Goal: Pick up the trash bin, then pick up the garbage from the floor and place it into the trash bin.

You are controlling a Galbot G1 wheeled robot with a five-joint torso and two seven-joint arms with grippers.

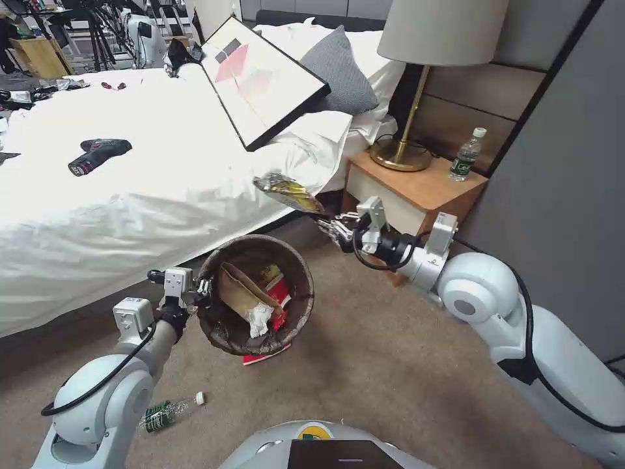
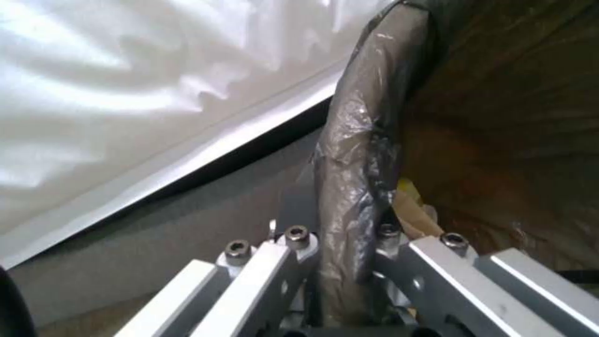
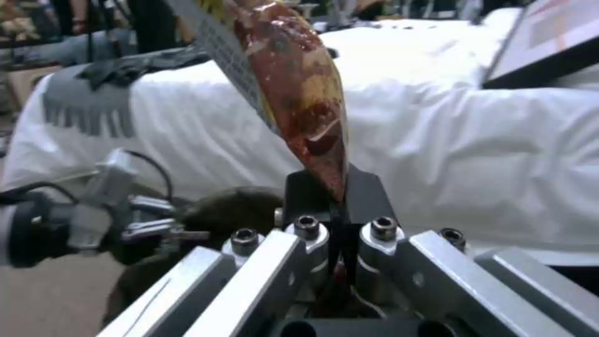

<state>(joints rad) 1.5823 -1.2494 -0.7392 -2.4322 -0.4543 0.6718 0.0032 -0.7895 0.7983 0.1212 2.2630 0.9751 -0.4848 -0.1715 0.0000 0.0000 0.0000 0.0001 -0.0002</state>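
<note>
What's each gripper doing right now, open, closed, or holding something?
Left gripper: closed on the rim of the trash bin.
Right gripper: closed on a yellow snack wrapper.

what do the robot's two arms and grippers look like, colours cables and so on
Both arms are glossy white rounded shells with grey circular joint caps. A black cable loops from each forearm to a boxy white wrist camera module. The wrists are black cylinders. The left gripper and right gripper have silver metal linkage bars fastened with dark hex-socket screws; the right gripper's fingertips are black pads.
</note>
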